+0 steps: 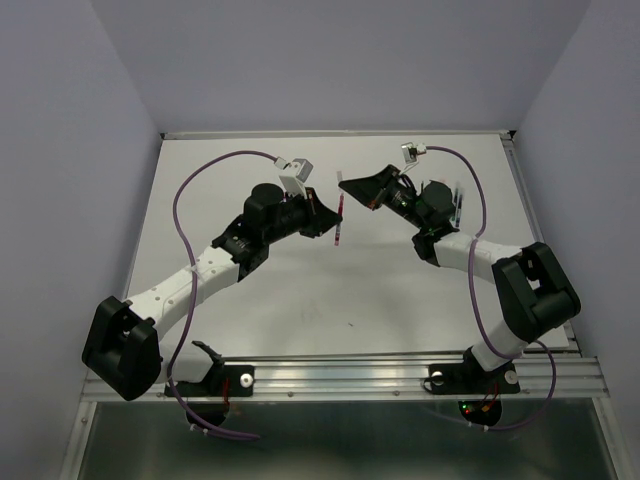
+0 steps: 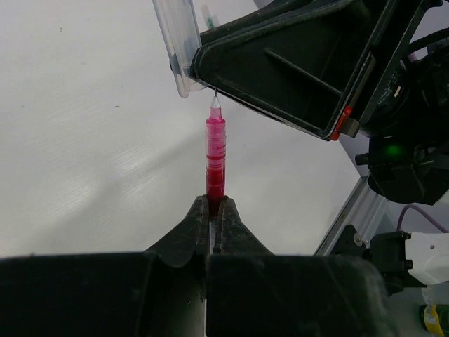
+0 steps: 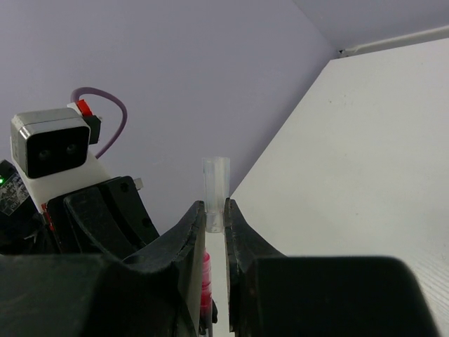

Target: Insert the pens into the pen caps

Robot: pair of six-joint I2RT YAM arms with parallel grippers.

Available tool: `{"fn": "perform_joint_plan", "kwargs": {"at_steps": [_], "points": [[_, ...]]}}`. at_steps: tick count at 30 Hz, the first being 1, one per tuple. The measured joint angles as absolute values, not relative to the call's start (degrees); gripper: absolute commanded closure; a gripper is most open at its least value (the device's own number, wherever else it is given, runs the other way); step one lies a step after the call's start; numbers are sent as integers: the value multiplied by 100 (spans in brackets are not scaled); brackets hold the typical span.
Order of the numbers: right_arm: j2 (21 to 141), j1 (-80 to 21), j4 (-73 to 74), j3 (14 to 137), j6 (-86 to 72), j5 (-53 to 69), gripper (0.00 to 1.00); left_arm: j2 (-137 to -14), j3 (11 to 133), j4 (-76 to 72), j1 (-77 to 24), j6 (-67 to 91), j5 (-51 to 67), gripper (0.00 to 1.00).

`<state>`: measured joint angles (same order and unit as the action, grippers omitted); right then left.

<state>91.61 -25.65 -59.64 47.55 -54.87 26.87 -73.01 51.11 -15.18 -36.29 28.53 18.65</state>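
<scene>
The left pincer (image 2: 216,208) is pressed shut on the middle of a slim maroon-pink stick pen (image 2: 215,151). The pen is held upright between the black fingers, its fine tip pointed away from the wrist. The right pincer (image 3: 215,210) is closed on a short, clear, tube-shaped pen cap (image 3: 215,191), which is gripped by its lower part so that most of the tube stands out beyond the fingertips. In the left wrist view the pen's tip is seen at the lower edge of a black finger of the right pincer, just beside the end of the cap and not inside it. Whether the tip and the finger touch cannot be told. In the top view both pincers are seen close together above the far half of the white desk (image 1: 300,300), and the pen is held between them, lifted off the surface. The desk is enclosed by pale lilac walls (image 1: 80,150).
</scene>
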Motion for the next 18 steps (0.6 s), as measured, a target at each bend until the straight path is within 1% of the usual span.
{"fn": "perform_joint_plan", "kwargs": {"at_steps": [18], "points": [[9161,-2565,-5961,4845,-5419,2685,82,-7301,5107,-1518,-3629,2899,1861,100]]}}
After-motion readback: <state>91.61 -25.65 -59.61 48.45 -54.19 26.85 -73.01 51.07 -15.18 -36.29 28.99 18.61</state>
